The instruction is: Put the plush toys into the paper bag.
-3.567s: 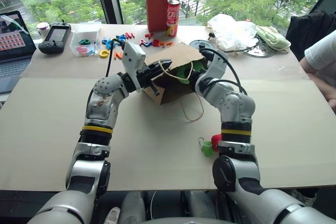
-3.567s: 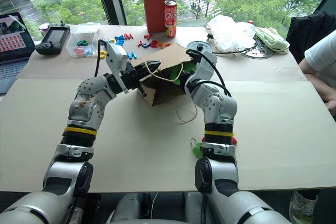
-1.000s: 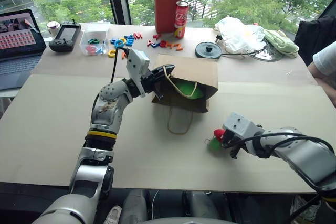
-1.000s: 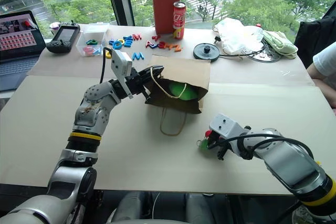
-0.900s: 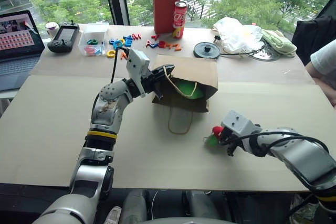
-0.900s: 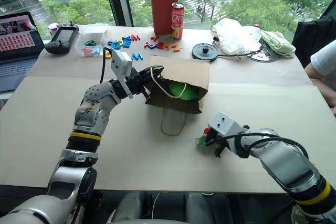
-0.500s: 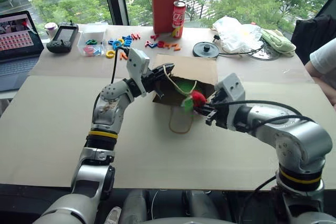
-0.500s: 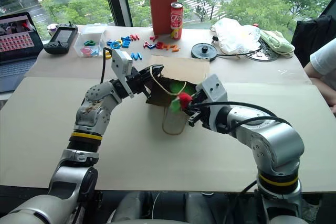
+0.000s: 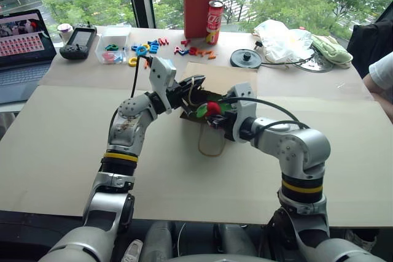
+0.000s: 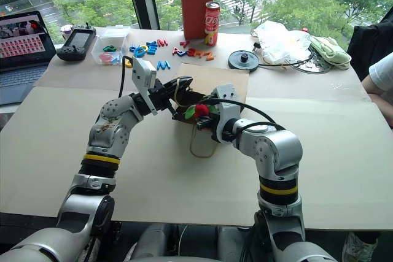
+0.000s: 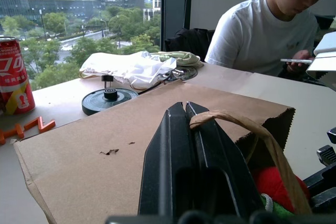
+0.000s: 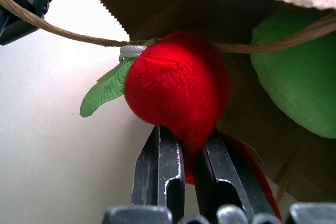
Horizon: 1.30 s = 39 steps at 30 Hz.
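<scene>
Right tool (image 12: 181,148) moved from the surface (image 9: 61,151) to the paper bag (image 11: 131,129) mouth, pinching red chili toy (image 12: 176,85); left tool (image 11: 190,129) pressed shut on one handle (image 11: 252,129); one green toy (image 12: 294,77) apparently inside

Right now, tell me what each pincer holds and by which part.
The left pincer is shut on the paper bag by a loop handle. The right pincer is shut on the red chili toy by its narrow end.
</scene>
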Available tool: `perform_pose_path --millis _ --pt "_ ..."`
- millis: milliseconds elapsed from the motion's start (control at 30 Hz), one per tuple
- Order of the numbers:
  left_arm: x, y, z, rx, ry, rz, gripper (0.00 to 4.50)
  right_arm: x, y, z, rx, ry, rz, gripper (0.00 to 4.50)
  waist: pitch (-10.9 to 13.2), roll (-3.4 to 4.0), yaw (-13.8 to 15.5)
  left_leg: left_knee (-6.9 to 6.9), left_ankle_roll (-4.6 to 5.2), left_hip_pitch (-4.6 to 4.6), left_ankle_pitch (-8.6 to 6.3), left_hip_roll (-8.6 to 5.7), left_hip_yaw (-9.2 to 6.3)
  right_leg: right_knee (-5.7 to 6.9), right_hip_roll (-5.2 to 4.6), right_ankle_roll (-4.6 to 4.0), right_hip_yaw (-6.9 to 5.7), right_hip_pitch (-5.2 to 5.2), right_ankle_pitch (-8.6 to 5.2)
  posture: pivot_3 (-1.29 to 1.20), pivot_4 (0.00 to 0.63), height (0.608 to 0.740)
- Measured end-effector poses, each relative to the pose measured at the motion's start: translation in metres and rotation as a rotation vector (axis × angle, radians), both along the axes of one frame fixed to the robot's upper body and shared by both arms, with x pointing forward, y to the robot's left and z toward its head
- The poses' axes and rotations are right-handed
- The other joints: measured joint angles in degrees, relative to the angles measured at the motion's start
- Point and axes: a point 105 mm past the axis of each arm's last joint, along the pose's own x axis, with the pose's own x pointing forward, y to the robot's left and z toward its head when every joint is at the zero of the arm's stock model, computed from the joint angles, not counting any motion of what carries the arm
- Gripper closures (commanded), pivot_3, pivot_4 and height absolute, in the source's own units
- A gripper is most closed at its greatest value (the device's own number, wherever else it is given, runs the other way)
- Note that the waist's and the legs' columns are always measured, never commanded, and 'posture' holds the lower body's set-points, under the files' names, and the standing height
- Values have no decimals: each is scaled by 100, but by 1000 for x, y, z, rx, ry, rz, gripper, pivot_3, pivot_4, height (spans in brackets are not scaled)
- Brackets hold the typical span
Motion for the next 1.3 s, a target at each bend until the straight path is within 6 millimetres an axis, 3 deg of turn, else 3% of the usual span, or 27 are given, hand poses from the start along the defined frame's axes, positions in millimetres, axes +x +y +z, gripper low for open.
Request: perform_pose_path --millis 267,500,667,833,967,1300 --pt "1 0 4 1 -10 -3 4500 -16 -19 -11 -41 2 8 4160 0 0 -41 -2 0 3 0 0 -11 -2 1 0 1 0 0 0 150 740" --pt "-1 -5 6 -15 8 -31 4500 -17 -2 -9 26 6 -1 4160 0 0 -73 -1 -1 6 1 -8 -29 2 9 0 8 -3 0 0 150 740" --pt "-7 -10 13 -24 -6 -57 4500 9 14 2 91 -1 -86 4160 0 1 -58 -1 -2 6 2 -11 -28 2 6 0 8 -2 0 0 150 740" --pt "-13 -13 11 -28 5 -67 4500 48 15 11 179 12 -245 4160 1 2 -58 -6 -4 5 3 -12 -27 3 5 0 8 -2 0 0 150 740" --pt "-15 -17 8 -28 17 -75 4500 67 15 15 222 10 -308 4160 2 3 -54 -15 -6 2 4 -13 -24 19 3 0 3 -2 0 0 150 740" --pt "-15 -16 6 -28 29 -68 4500 72 22 8 253 42 -300 799 4 6 -89 -24 -7 2 5 -13 -27 21 3 -1 4 -5 0 0 150 740"
